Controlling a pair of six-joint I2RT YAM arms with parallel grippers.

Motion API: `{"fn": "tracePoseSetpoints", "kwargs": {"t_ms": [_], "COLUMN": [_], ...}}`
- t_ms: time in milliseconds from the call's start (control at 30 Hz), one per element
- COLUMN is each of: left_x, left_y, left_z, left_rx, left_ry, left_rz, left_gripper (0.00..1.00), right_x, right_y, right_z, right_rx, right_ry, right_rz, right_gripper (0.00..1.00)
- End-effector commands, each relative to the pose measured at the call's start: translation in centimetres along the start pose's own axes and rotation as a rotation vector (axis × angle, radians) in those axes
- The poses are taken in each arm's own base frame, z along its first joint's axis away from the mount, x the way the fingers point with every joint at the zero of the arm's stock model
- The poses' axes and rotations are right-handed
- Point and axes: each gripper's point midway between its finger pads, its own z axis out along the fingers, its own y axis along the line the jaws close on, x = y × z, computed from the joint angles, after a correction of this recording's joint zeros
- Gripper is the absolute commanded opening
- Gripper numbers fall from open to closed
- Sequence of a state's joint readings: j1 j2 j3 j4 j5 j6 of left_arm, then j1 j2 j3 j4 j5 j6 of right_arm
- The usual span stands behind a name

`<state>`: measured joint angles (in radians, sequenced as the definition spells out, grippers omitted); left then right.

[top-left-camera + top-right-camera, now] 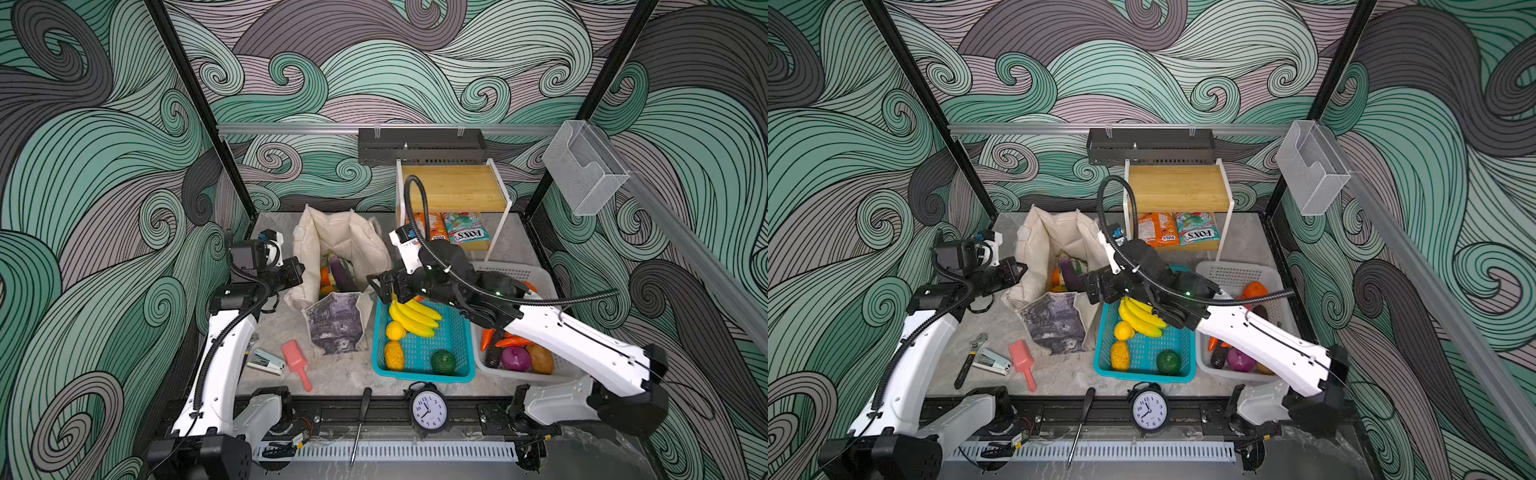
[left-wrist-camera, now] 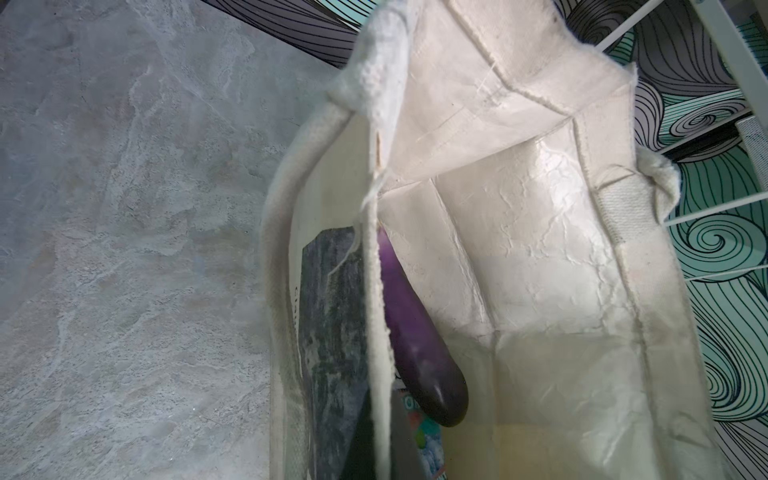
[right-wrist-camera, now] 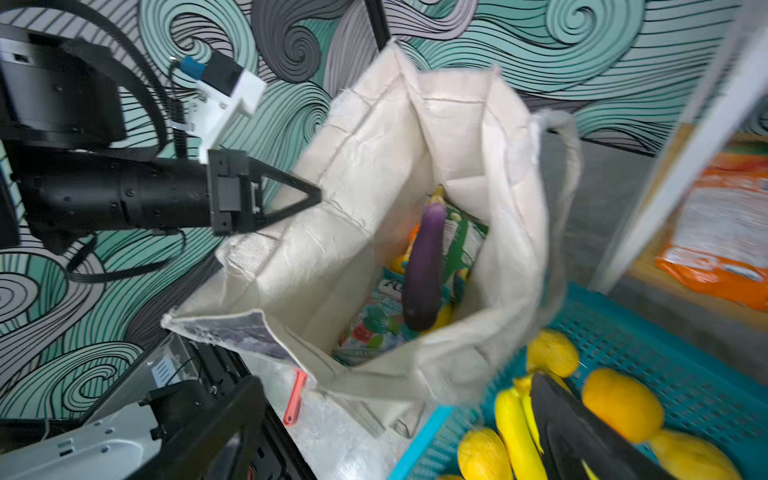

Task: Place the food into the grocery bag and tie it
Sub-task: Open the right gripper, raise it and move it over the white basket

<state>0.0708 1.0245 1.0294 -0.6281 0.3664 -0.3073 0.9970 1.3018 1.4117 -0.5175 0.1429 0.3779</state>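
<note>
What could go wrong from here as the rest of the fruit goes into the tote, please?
1. Only the shut left claw pinches the beige canvas tote bag at its rim; if the limp fabric slips, the mouth may collapse.
2. The purple toy eggplant leans upright inside, so the yellow toy bananas could jam against it.
3. The open right claw sits close to the bag's wall over the teal plastic mesh basket and might snag the fabric.
</note>
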Motion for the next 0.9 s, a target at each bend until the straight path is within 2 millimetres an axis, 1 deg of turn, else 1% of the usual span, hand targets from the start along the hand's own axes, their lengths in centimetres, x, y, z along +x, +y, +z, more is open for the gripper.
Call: {"fn": "tracePoseSetpoints", "kwargs": {"t_ms": [0,33,167,200,233,300,333,367,500,533,633,767,800,833,867], "left_x": [-0.1,-0.1,-0.1,-0.1,-0.1,-0.1,-0.1,-0.1,-0.1,-0.1,-0.1,0.0,0.0,0.0,-0.1], "left_y": [0.0,0.0,0.0,-0.1,-0.2,-0.1,-0.1,0.0,0.1,0.2,0.1,0.2,0.2,0.2,0.2], "left_z": [-0.7,-0.7,-0.7,-0.8,-0.8,-0.8,-0.8,-0.8,-0.8,-0.8,-0.8,-0.7,-0.7,-0.7,-0.7], "left_rx": [-0.009,-0.009,-0.007,-0.003,-0.002,-0.007,-0.009,-0.010,-0.016,-0.021,-0.019,-0.022,-0.022,-0.021,-0.022], "left_ry": [-0.018,-0.020,-0.014,-0.015,-0.019,-0.022,-0.019,-0.018,-0.022,-0.019,-0.018,-0.013,-0.012,-0.016,-0.017], "left_rz": [-0.001,0.000,-0.002,-0.001,0.001,0.001,0.001,0.001,0.002,0.002,0.002,0.001,0.000,0.001,0.001], "left_gripper": [0.00,0.00,0.00,0.00,0.00,0.00,0.00,0.00,0.00,0.00,0.00,0.00,0.00,0.00,0.00], "right_x": [1.5,2.1,5.2,5.8,6.7,8.5,9.5,10.1,11.9,12.8,15.7,19.8,20.5,21.1,21.6], "right_y": [-5.3,-6.5,-12.6,-13.6,-15.1,-18.2,-19.5,-20.4,-22.9,-23.6,-24.7,-26.6,-27.1,-27.6,-28.1], "right_z": [-1.6,-2.1,-3.6,-3.8,-4.1,-5.2,-5.8,-6.2,-7.5,-7.7,-7.2,-6.7,-6.6,-6.7,-6.8], "right_rx": [0.124,0.127,0.219,0.241,0.285,0.428,0.493,0.525,0.635,0.668,0.693,0.747,0.762,0.784,0.806], "right_ry": [-0.017,-0.014,0.005,0.008,0.010,0.012,0.015,0.015,0.015,0.034,0.116,0.212,0.228,0.241,0.253], "right_rz": [0.096,0.144,0.353,0.394,0.441,0.544,0.586,0.604,0.642,0.645,0.679,0.786,0.801,0.807,0.820], "right_gripper": [1.00,1.00,1.00,1.00,1.00,1.00,1.00,1.00,1.00,1.00,1.00,1.00,1.00,0.99,0.94]}}
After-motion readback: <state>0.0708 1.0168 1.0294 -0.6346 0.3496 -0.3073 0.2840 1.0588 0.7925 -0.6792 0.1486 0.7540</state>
